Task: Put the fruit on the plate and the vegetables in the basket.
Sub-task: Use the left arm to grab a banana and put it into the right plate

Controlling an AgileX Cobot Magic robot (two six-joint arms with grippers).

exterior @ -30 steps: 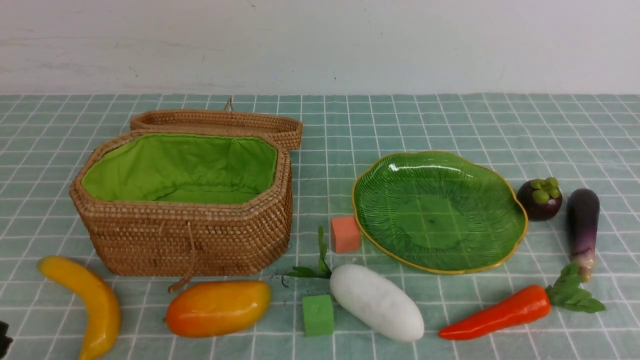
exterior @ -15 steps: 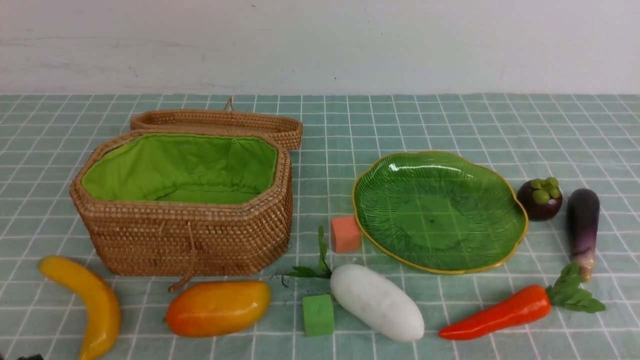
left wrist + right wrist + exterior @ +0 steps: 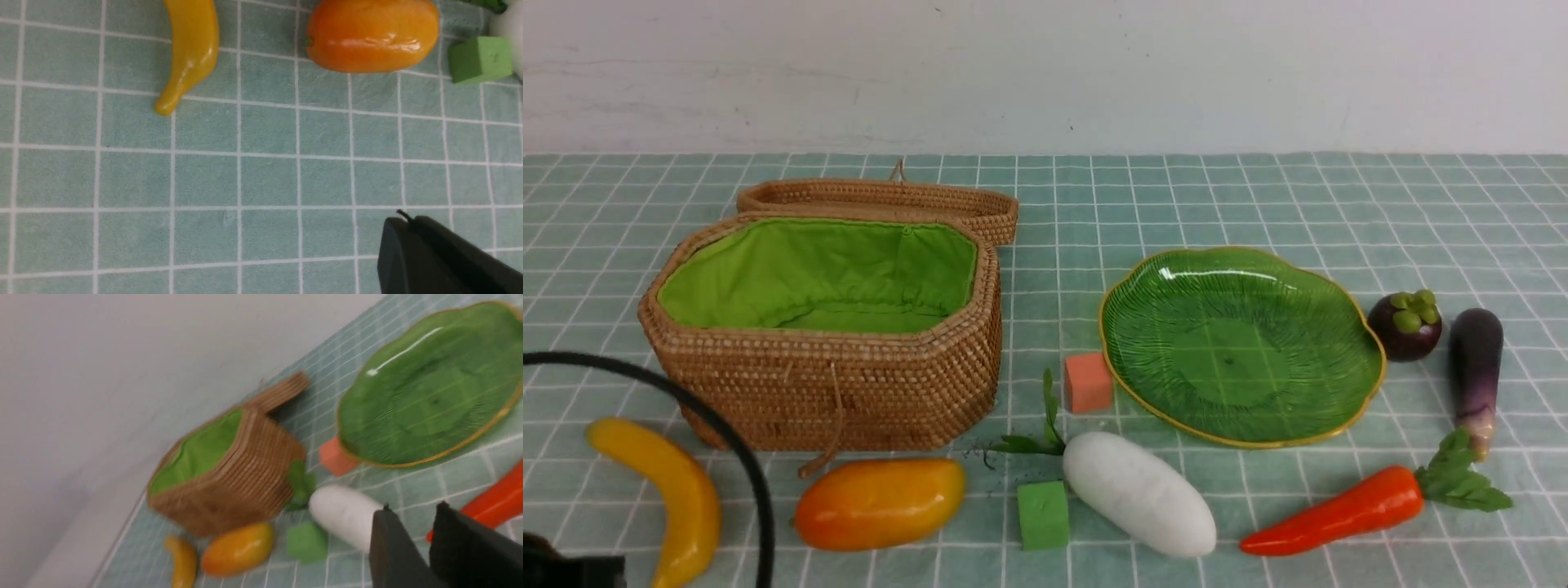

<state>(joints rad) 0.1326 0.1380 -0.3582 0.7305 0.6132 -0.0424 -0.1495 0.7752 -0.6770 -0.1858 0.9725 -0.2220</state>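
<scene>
The open basket (image 3: 825, 384) with green lining stands at left, the green plate (image 3: 1143, 384) at right, both holding nothing. Banana (image 3: 670, 490), mango (image 3: 878, 502), radish (image 3: 1139, 494) and carrot (image 3: 1339, 510) lie along the front. Mangosteen (image 3: 1405, 325) and eggplant (image 3: 1476, 367) lie right of the plate. My left gripper (image 3: 404, 222) is shut on nothing, hovering over bare cloth short of the banana (image 3: 192, 49) and mango (image 3: 372, 34). My right gripper (image 3: 413, 508) is open by a narrow gap, in front of the radish (image 3: 343, 514) and carrot (image 3: 494, 502).
A small orange cube (image 3: 1088, 382) sits against the plate's left rim, and a small green cube (image 3: 1042, 514) touches the radish's left side. A black cable (image 3: 727, 441) arcs over the front left corner above part of my left arm (image 3: 564, 567). The basket lid (image 3: 882, 196) hangs open behind.
A black cable and part of my left arm have come into the front view at bottom left. The fruit, vegetables, plate and basket have not moved.
</scene>
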